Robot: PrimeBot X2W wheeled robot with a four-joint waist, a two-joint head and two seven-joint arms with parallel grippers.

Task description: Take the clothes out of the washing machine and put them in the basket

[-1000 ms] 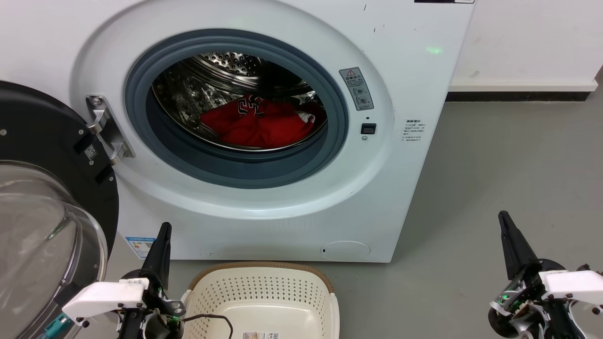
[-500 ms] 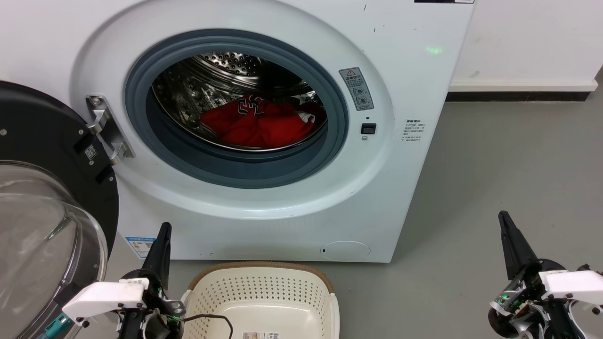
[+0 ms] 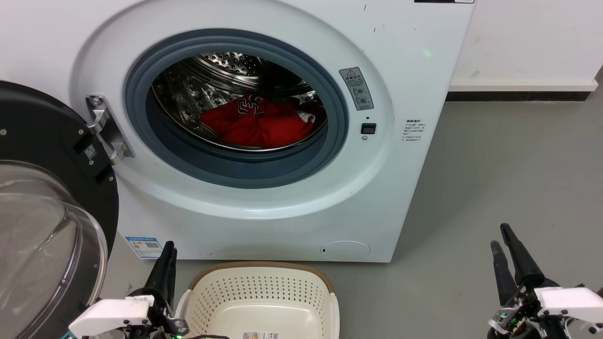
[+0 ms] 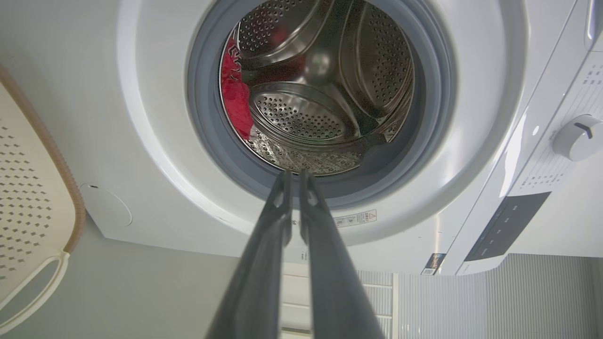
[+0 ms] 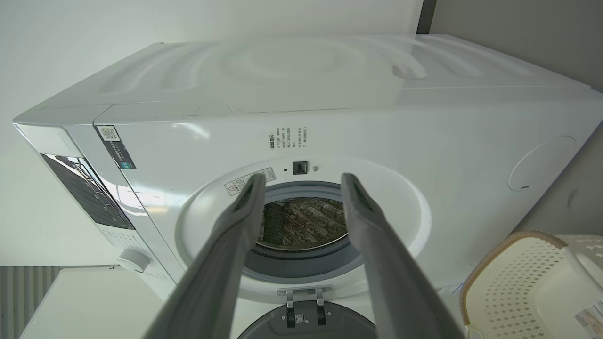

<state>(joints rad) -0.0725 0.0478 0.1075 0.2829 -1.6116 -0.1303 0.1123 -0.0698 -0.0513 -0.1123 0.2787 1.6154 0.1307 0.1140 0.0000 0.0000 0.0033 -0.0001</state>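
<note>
Trouble, as I judge it, waits at the mouth of the washing machine [image 3: 282, 216]. The clothes [image 3: 259, 125], a red heap with some white trim and lettering showing, lie low in the steel drum [image 3: 188, 101], behind the grey seal [image 3: 245, 172]. None are in the basket [image 3: 264, 266], which stands on the floor [image 3: 494, 155] just in front of the machine, between my arms. My left fingers [image 3: 168, 252] hang low beside the basket's left end, all but closed with only a slit between them, holding nothing. My right fingers [image 3: 500, 236] are well off to the right over bare floor, spread apart and likewise empty.

All of the task is left to do, so the risks are those of the reach. My left fingers must part before they meet the cloth, or they will only poke the heap deeper. The open door [image 3: 42, 122] stands on my left, close to that arm, and a careless swing could knock it. Going in, a finger could scrape the seal or catch in it. The fabric looks thin and slack. A shallow pinch may slip, or it may lift only part of the heap while the rest trails, snags on the drum lip and drops to the floor short of the basket. The basket looks light, so a bump might push it away.
</note>
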